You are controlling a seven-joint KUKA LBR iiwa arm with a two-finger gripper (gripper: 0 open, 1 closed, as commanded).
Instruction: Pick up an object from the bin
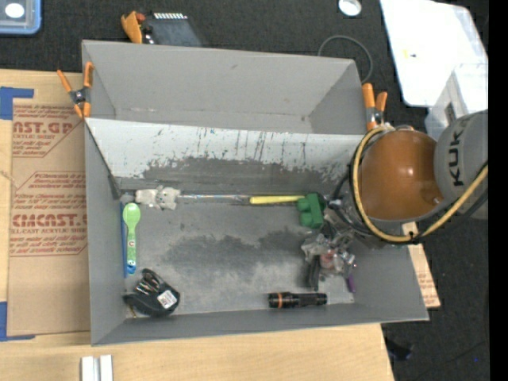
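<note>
Counting in the grey bin (pixel 222 86) one green block (pixel 311 209), one yellow-handled long tool (pixel 238 200), one green-and-blue spoon (pixel 130 236), one black labelled clip (pixel 152 297), one black flashlight (pixel 296 299), with gripper (pixel 329 252) low just below the block, grip impossible to tell.

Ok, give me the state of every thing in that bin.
Green spoon: flat, beside the left wall.
Long yellow-handled tool: flat along the far wall.
Black flashlight: flat, by the near wall.
Black labelled bundle: resting in the near-left corner.
Gripper: low at the bin's right end.
</note>
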